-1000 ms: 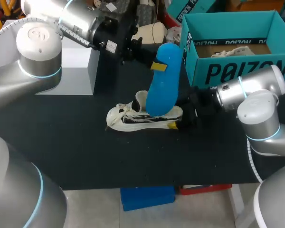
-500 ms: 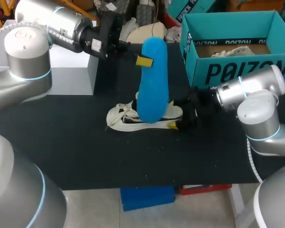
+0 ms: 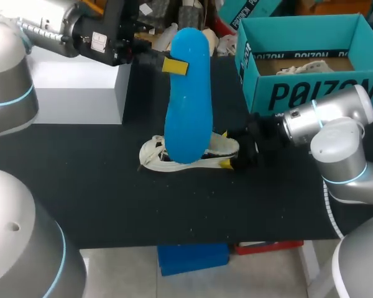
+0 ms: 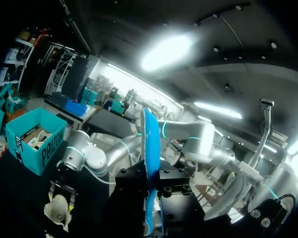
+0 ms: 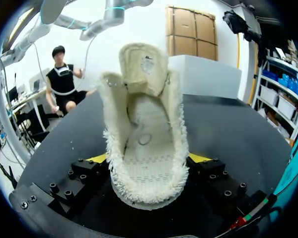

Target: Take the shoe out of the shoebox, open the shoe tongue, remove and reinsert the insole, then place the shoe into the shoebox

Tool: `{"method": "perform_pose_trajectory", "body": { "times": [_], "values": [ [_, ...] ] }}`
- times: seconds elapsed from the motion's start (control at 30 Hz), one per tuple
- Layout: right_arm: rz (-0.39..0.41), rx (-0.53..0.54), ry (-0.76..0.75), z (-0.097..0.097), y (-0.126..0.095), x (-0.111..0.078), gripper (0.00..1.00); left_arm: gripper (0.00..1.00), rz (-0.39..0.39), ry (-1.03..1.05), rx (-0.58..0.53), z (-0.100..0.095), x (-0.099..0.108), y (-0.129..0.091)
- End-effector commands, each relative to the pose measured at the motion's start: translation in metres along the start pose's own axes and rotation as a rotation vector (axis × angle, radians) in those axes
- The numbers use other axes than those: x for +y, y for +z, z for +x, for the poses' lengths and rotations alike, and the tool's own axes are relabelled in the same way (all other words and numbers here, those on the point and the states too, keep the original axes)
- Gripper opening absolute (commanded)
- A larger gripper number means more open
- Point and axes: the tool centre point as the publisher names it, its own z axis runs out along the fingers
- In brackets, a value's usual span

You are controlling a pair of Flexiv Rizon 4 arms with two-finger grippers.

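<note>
Starting far left on the black surface [image 3: 112,192]: past a pale grey block [image 3: 87,93] at the far edge, and in over it with the left arm [image 3: 6,81]. Clamped hard with the left tool [image 3: 174,66] on the blue insole [image 3: 188,105], pinching it near the upper end, with a yellow fingertip [image 3: 176,66] flat against the blue. Holding that insole up in the air, close to upright, out of the shoe [image 3: 150,154] and hanging just above it. Over to the left wrist: catching the insole [image 4: 149,144] edge-on, sandwiched between the tool's black finger blocks. Back down to the middle of the surface: resting there on its sole, the white shoe, toe pointing left, heel pointing right. Grasped at the heel with the right tool [image 3: 227,149], at the end of the right arm [image 3: 323,121], with a yellow tip on the near side and another on the far side. Looking from the right wrist straight into the shoe [image 5: 144,148]: fleecy lining round the collar, tongue [image 5: 141,64] lifted up and forward, footbed bare. Hugging the heel from both flanks with the yellow fingertips [image 5: 198,157]. And far right, standing open toward the far edge: the teal shoebox [image 3: 298,93], apart from the shoe, with the other white shoe inside.
</note>
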Motion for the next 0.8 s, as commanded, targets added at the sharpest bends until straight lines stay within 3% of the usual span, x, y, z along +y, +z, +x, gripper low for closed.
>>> {"method": "perform_pose_trajectory", "body": {
  "times": [0.03,0.23,0.4,0.57,0.8],
  "values": [
    [0.002,-0.001,0.001,0.000,0.001,-0.004,0.00,0.00,-0.019,0.004,-0.261,0.031,-0.014,0.006],
    [0.002,-0.001,0.001,0.000,0.001,-0.004,0.00,0.00,-0.038,0.001,-0.297,0.056,-0.029,0.014],
    [0.002,-0.001,0.001,0.000,0.001,-0.004,0.00,0.00,0.001,0.020,-0.313,0.074,-0.040,0.021],
    [0.002,-0.001,0.001,0.000,0.001,-0.004,0.00,0.00,0.047,0.014,-0.341,0.079,-0.041,0.023],
    [0.002,-0.001,0.001,0.000,0.001,-0.004,0.00,0.00,0.055,0.007,-0.339,0.078,-0.039,0.023]
  ]
}}
